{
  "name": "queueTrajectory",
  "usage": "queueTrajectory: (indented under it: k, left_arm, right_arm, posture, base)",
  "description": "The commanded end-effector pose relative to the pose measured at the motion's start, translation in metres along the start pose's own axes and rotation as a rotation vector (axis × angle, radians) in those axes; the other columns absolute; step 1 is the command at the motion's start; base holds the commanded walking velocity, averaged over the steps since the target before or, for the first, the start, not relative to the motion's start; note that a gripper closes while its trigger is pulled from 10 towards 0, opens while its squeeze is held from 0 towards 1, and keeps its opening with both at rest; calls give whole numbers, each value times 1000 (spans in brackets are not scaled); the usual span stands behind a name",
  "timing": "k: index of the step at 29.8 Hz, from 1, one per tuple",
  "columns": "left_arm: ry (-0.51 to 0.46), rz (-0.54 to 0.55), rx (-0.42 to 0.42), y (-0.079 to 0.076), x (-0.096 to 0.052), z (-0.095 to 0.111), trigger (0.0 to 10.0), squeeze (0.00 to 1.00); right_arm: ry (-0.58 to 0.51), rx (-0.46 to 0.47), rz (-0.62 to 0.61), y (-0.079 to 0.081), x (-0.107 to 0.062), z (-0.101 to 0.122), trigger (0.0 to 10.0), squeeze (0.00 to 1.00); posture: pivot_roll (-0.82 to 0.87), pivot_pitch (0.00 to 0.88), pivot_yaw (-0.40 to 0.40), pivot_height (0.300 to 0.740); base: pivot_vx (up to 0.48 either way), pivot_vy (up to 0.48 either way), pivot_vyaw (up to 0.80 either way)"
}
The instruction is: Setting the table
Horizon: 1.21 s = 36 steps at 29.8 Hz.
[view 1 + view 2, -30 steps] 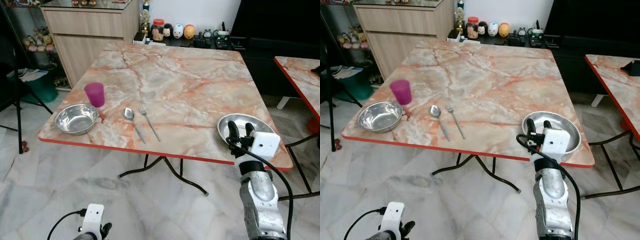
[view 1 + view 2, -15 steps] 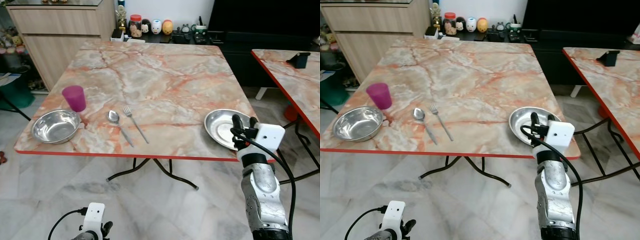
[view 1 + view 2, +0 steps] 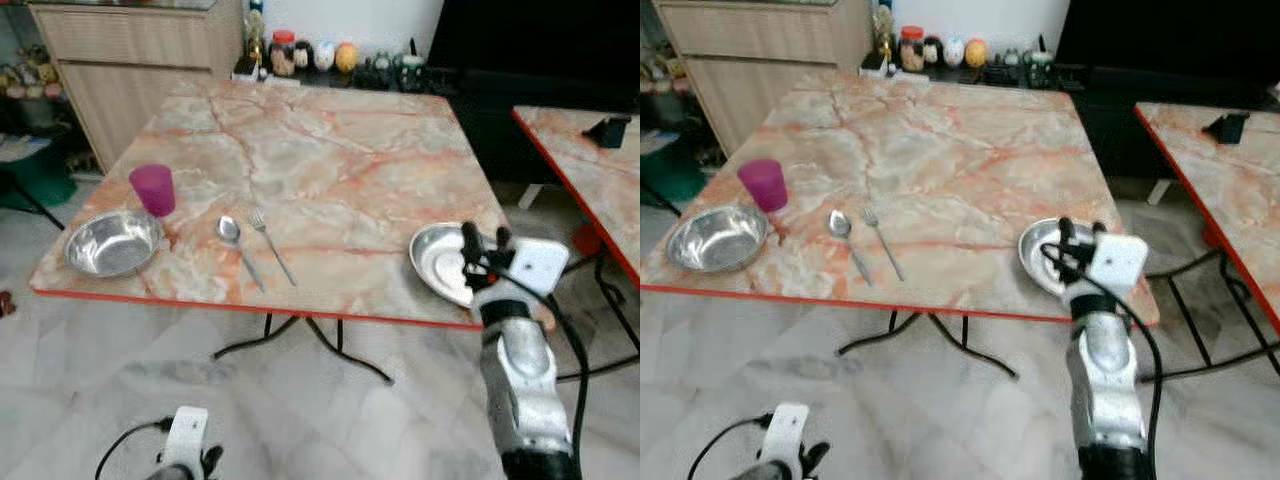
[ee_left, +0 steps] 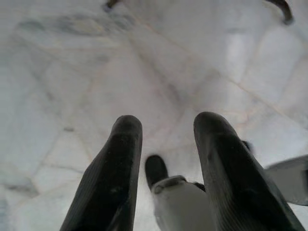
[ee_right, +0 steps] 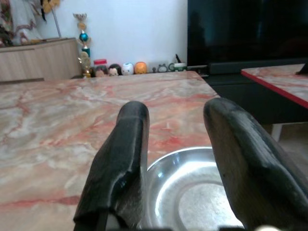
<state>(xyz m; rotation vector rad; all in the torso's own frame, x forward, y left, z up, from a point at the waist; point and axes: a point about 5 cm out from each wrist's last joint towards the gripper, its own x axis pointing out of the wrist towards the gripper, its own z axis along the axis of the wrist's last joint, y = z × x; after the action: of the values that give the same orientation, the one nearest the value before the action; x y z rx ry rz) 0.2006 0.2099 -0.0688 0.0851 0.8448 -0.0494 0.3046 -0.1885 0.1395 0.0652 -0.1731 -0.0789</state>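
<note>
The right hand (image 3: 484, 250) hovers at the near right corner of the marble bench (image 3: 330, 160), its two black fingers (image 5: 126, 159) spread apart and pointing over the near rim of the steel plate (image 3: 440, 262). From the right wrist view the plate lies just below and between the fingers, with nothing pinched. The left hand (image 4: 166, 163) hangs idle low by the floor (image 4: 72, 72), fingers spread and empty.

The rest of the setting sits toward the bench's near left: a steel bowl (image 3: 112, 243) at the corner, a purple cup (image 3: 153, 189) just behind it, and a spoon (image 3: 236, 246) and fork (image 3: 272, 244) lying side by side, near each other but apart, toward the middle. The plate is well apart from all of these.

The step in hand looks like taking hold of the plate so it can be brought to join the cutlery. The next move likely calls for lowering the fingers so one goes over the rim and one under it, then closing firmly; the rim is thin and shiny, so a shallow grip could slip, and the plate sits close to the bench edge
</note>
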Motion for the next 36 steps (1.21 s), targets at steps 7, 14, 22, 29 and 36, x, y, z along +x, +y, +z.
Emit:
queueTrajectory:
  k: [7,14,22,29,36]
  left_arm:
    - [9,-22,10,-9,1,-2,10000,0]
    - [7,-21,-2,-9,1,-2,10000,0]
    - [10,-26,-18,-9,1,-3,10000,0]
    - [13,-25,-24,-8,1,-3,10000,0]
    - [14,-26,-25,-8,1,-3,10000,0]
  right_arm:
    - [21,-4,-24,-6,0,-2,10000,0]
    - [22,-7,-23,-6,1,-2,10000,0]
    - [27,1,-25,-4,2,-3,10000,0]
    - [47,4,-46,-7,2,-4,10000,0]
    - [38,8,-43,-7,2,-3,10000,0]
  posture:
    - [20,0,-60,736]
    - [20,0,-61,736]
    - [20,0,-62,736]
    - [20,0,-62,736]
    - [20,0,-62,736]
  base:
    - [0,-122,0]
    - [0,0,0]
    - [0,0,0]
    - [0,0,-403]
    - [0,0,0]
